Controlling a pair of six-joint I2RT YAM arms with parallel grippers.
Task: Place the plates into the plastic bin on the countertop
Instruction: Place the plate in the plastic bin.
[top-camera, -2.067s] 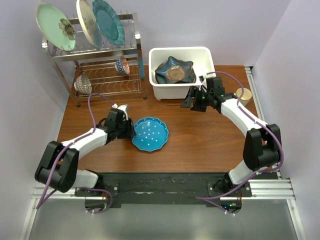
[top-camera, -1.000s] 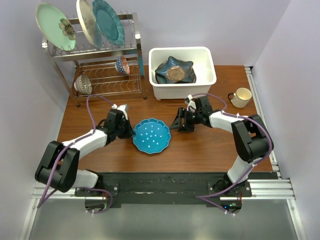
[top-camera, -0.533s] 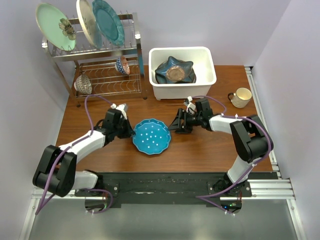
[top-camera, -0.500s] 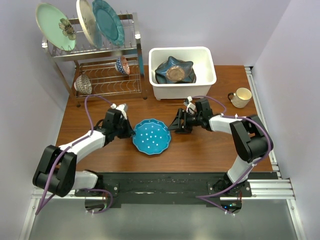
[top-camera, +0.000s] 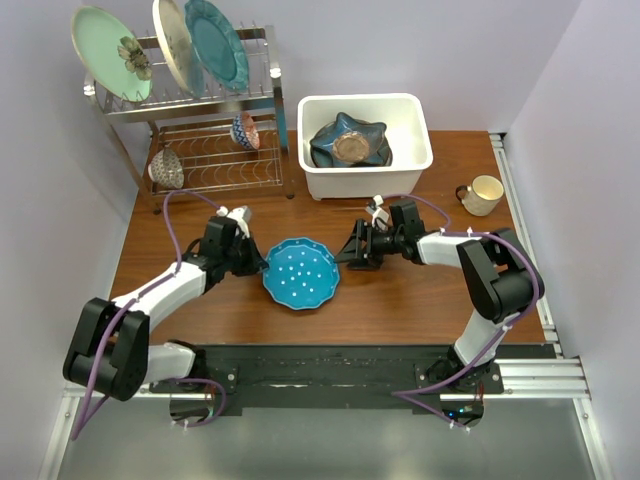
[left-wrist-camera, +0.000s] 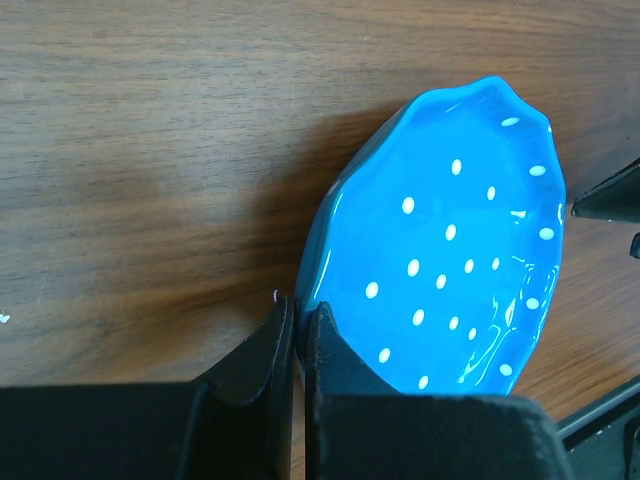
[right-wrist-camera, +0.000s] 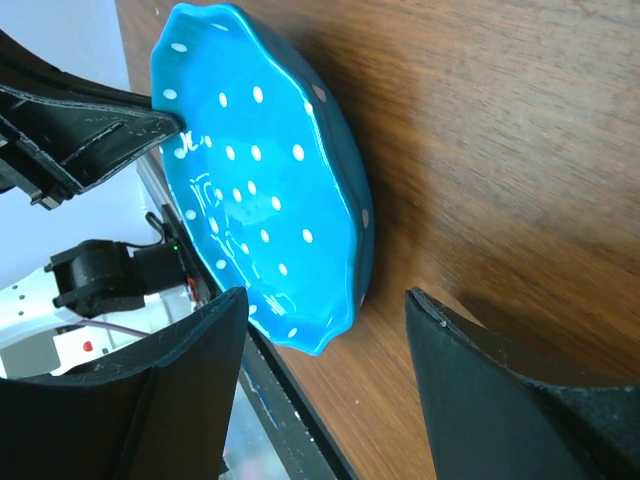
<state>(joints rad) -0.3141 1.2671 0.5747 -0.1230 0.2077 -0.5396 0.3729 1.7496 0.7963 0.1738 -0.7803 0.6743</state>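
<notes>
**Operator:** What does my left hand hold?

**Spotter:** Your left hand (left-wrist-camera: 298, 315) is pinched shut on the rim of the blue dotted plate (left-wrist-camera: 450, 250). Only your left wrist view shows it: the plate tilts, its underside visible at the pinched edge. From above it looks flat on the bench (top-camera: 400, 295).

**Operator:** And my right?

**Spotter:** Your right hand (right-wrist-camera: 325, 300) is spread, holding nothing. Its wrist view shows the plate's opposite rim just ahead, between the fingers. I cannot tell whether they touch it.

**Operator:** The bin?

**Spotter:** Only the overhead view shows it. The plastic bin (top-camera: 362, 182) stands beyond your right hand, well apart from the blue plate, with the star-shaped plate (top-camera: 350, 140) inside.
</notes>
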